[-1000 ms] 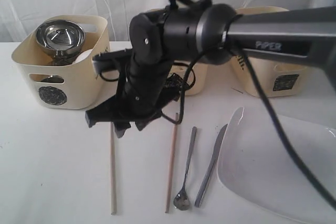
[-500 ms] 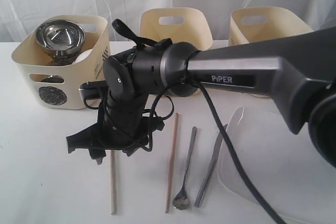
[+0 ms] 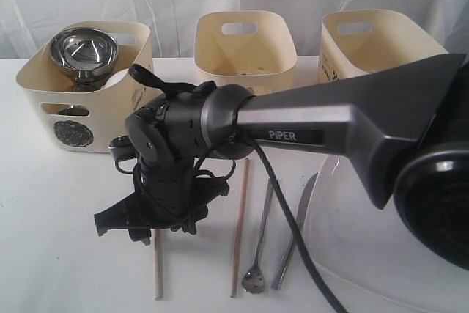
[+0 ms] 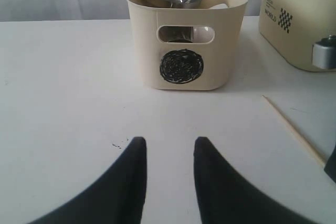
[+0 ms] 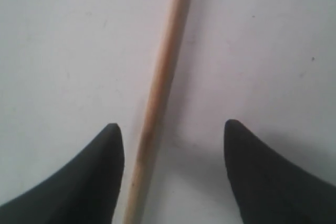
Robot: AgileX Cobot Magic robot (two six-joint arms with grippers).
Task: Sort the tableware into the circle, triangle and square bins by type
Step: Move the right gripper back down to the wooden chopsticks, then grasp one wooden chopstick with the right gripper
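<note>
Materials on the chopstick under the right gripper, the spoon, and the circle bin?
Chopstick: looks like wood or bamboo; pale tan, matte, no shine.
Spoon: likely steel; polished grey with bright glints.
Circle bin: probably plastic; cream, smooth, with rounded moulded corners and a cut-out handle slot.

Bright, flat, diffuse light with no clear source; white worktop (image 3: 51, 269) bright in exterior view, dull grey in right wrist view. Shadows soft and faint: one beside the chopstick (image 5: 163, 77) in right wrist view, one under the bin (image 4: 186, 40) in left wrist view. Glare spots on steel bowl (image 3: 83, 50). Exterior view: arm (image 3: 330, 119) housing at worktop's near right corner huge and blurred, white plate (image 3: 352, 247) barely readable
</note>
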